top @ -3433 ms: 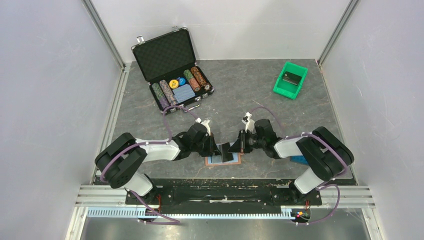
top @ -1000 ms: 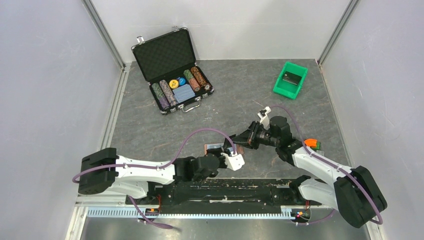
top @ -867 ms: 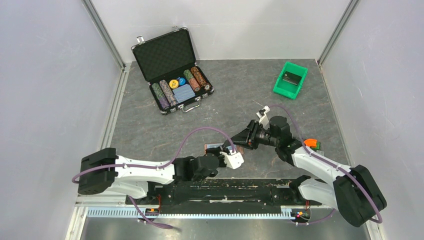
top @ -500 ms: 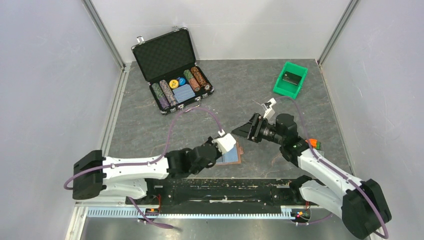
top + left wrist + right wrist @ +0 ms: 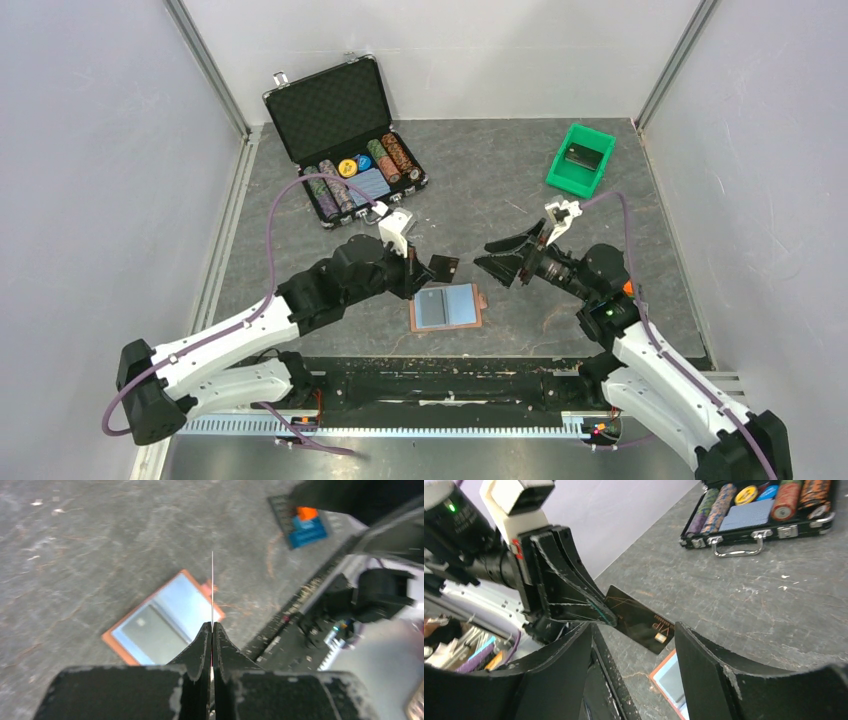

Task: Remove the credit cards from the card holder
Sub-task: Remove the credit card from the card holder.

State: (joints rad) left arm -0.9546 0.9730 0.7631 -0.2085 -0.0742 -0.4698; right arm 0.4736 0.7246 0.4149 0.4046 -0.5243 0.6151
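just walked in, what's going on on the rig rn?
The left fingers are shut on a thin dark rectangular card, held up clear of the table. The flat brown bifold card holder with light blue lining lies open on the grey table just below it. The right fingers are open and empty, pointed at the card from the other side without touching it. One half of the holder looks darker, possibly another card, but I cannot tell.

Card holder (image 5: 165, 611) partly behind left hand (image 5: 212, 626), poker case (image 5: 756, 531) cropped
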